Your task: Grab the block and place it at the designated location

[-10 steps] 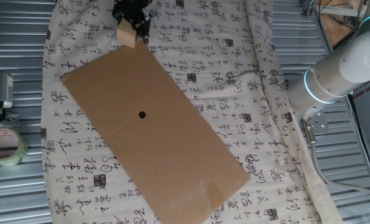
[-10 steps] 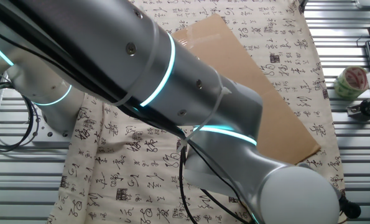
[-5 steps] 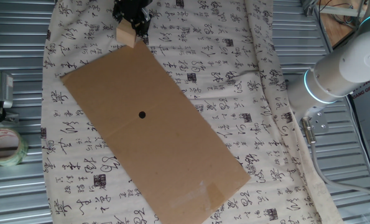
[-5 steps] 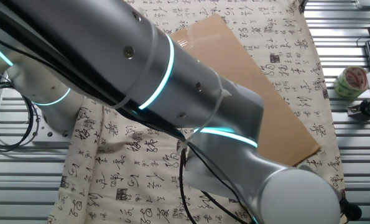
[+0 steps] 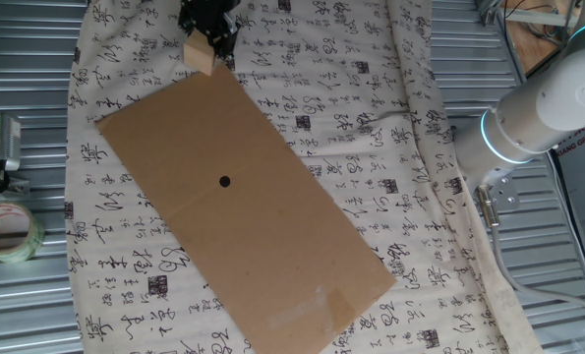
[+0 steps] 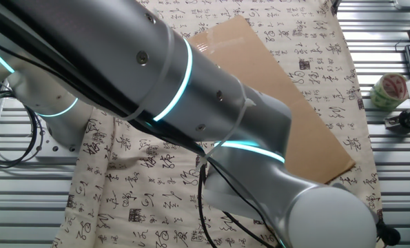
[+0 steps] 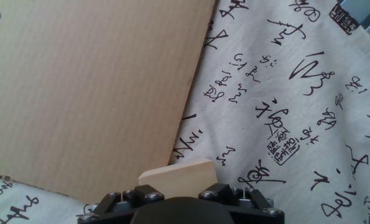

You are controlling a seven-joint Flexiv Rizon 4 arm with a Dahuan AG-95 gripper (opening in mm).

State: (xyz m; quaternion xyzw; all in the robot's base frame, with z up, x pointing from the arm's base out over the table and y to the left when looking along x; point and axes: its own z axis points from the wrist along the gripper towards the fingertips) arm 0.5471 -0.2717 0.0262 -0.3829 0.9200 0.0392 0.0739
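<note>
- The white cloth (image 5: 390,128), printed with black calligraphy, covers the table top except at both sides. It seems there as a soft, busy backdrop, and its characters should not be mistaken for the mark.
- The robot arm (image 6: 191,117) fills most of the other fixed view, reaching across the table and hiding the work end from that side. Its base joint shows at the right of the first fixed view.
- The cardboard sheet (image 5: 272,226) lies flat and diagonal on the cloth, giving the target a plain, level surface.
- The roll of clear tape (image 5: 7,231) sits off the cloth at the left edge, well apart from the work and no part of the task.
- The gripper (image 5: 207,22) is at the far end of the table, closed on the block (image 5: 202,55), just beyond the sheet's far corner.
- In the hand view the block (image 7: 178,174) sits between the jaws with cloth and the sheet's edge beneath it. I judge it not yet lifted.
- The black dot (image 5: 224,181) lies near the sheet's middle, well apart from the block, so the carry toward it looks not yet begun.
</note>
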